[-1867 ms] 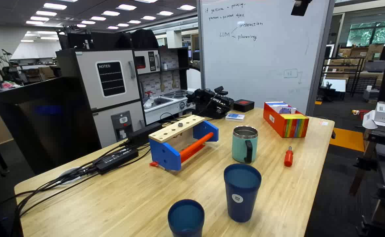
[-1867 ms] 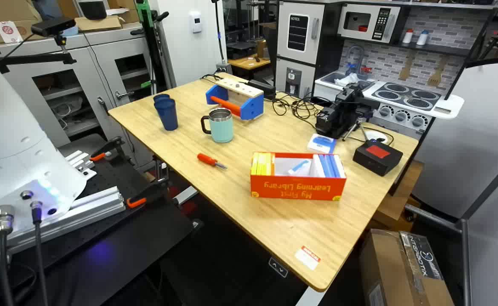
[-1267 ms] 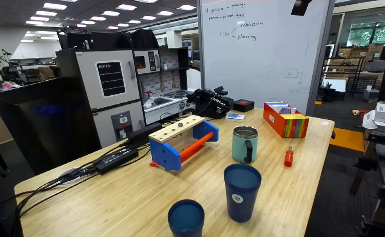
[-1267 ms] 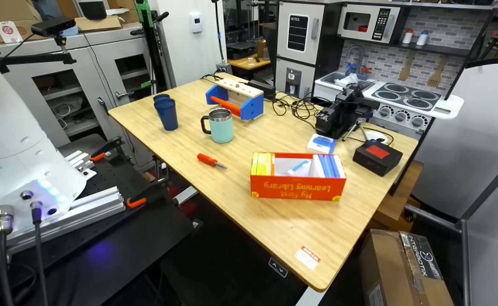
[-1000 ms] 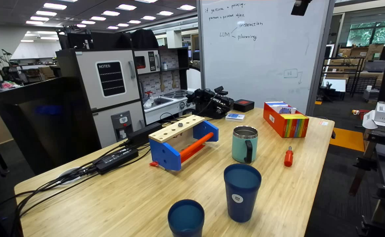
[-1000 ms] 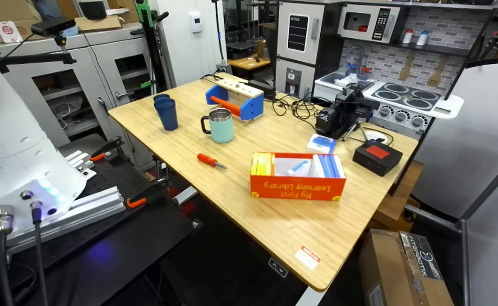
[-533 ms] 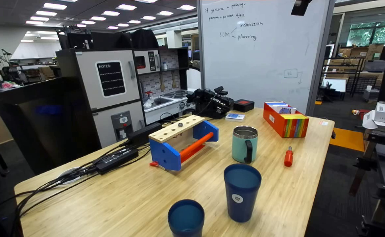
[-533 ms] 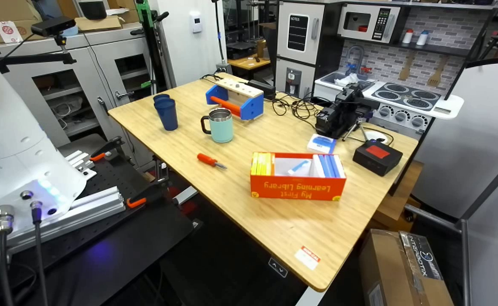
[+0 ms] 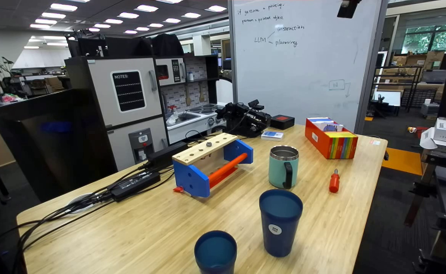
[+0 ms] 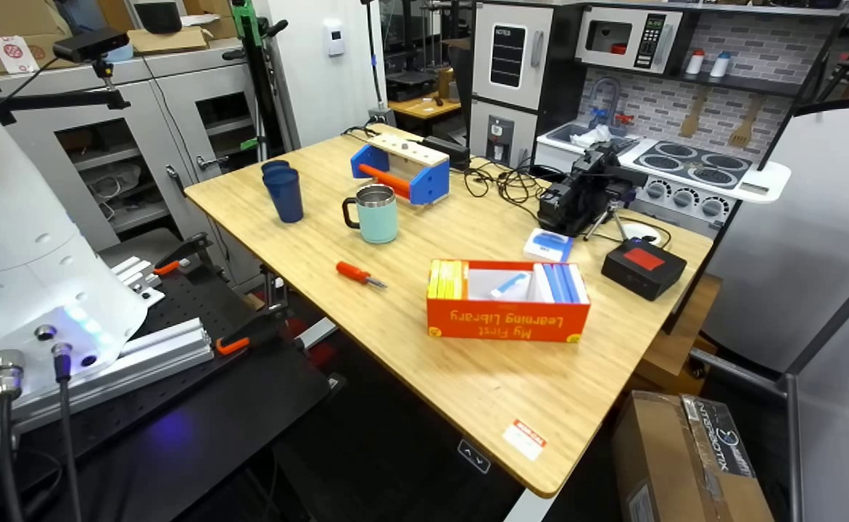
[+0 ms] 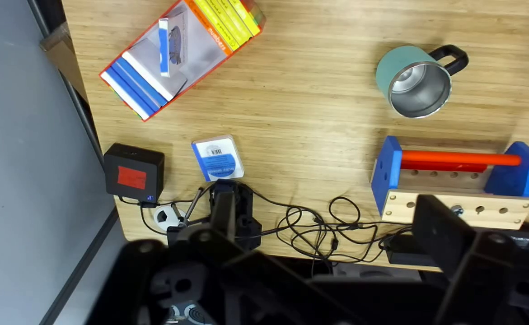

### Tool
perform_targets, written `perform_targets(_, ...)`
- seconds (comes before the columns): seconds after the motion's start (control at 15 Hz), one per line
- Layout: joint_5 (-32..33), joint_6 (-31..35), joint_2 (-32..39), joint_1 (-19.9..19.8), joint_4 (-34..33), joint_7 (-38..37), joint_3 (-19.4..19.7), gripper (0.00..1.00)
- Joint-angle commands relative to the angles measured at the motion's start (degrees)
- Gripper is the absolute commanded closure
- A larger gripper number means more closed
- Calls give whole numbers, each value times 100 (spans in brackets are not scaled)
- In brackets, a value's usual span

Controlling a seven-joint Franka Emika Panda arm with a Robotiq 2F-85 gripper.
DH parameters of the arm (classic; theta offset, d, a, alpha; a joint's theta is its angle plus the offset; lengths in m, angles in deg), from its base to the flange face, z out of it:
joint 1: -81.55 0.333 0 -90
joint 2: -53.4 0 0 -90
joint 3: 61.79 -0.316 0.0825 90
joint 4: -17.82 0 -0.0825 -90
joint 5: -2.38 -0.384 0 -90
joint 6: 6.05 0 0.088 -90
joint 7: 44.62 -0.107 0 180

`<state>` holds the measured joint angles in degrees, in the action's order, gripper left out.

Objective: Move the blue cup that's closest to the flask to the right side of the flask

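The flask is a teal-green mug with a steel rim and black handle, upright on the table in both exterior views [image 9: 278, 170] [image 10: 378, 219] and at upper right in the wrist view [image 11: 395, 67]. The dark blue cup closest to it [image 9: 280, 238] stands upright, apart from the flask on its handle side; it also shows in an exterior view [image 10: 288, 199]. The similar other blue cup [image 9: 216, 253] stands farther away, mostly hidden behind it in an exterior view [image 10: 274, 166]. My gripper [image 11: 330, 216] is open and empty, seen in the wrist view and at the top edge of an exterior view, high above the table.
A blue-and-wood toy bench [image 9: 191, 179] stands beside the flask. A red screwdriver [image 9: 334, 182] and a red book box [image 10: 507, 319] lie on the table [image 10: 409, 341]. Black cables [image 11: 318, 230], a black device [image 10: 584, 188], a small book [image 11: 219, 158] and a black box [image 10: 643, 270] are along the far edge.
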<state>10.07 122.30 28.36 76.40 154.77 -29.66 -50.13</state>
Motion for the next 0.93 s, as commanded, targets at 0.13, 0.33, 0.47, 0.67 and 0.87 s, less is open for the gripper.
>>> perform_targets(0.13, -202, 194, 885, 163, -556, 207, -51, 0)
perform_targets(0.33, -438, 225, 1570, 337, -1024, 275, -162, 0)
perform_targets(0.47, -630, 182, 1943, 403, -1314, 310, -290, 0)
perform_targets(0.67, -998, 39, 2384, 537, -1791, 477, -595, 0)
perform_targets(0.87, -1083, -222, 2746, 705, -2258, 520, -978, 0)
